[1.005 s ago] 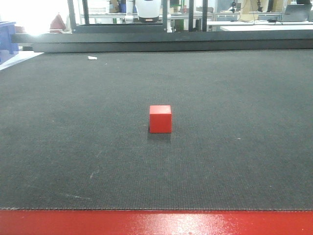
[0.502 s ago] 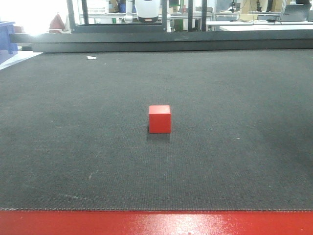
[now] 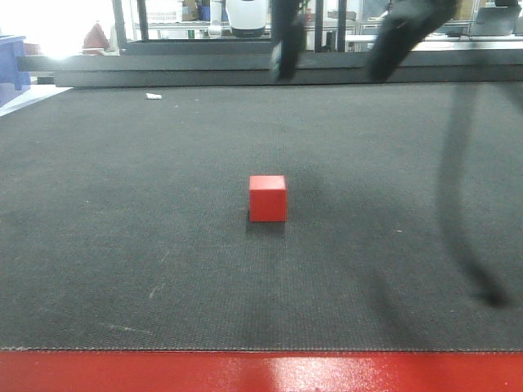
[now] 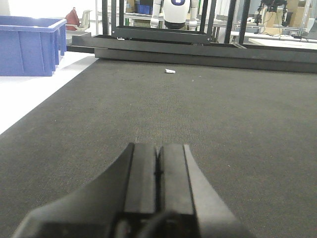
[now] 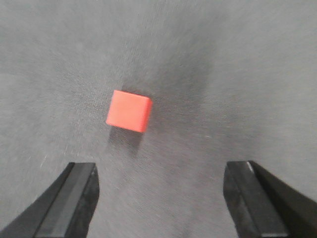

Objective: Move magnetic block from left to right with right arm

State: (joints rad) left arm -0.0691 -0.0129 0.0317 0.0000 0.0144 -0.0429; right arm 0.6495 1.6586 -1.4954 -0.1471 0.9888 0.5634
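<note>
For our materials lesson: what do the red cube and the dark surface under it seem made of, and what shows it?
The magnetic block looks like plastic or painted wood, matte: even red faces, sharp edges, no glare. The mat looks like woven textile or ribbed rubber, dull: fine ridged texture, no shine.

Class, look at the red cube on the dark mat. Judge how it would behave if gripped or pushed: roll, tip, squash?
The red cube has flat faces and sharp edges, so it should slide, not roll. It looks solid, so probably stays rigid between the right gripper jaws. The textured mat likely adds drag, so a high push might tip it.
</note>
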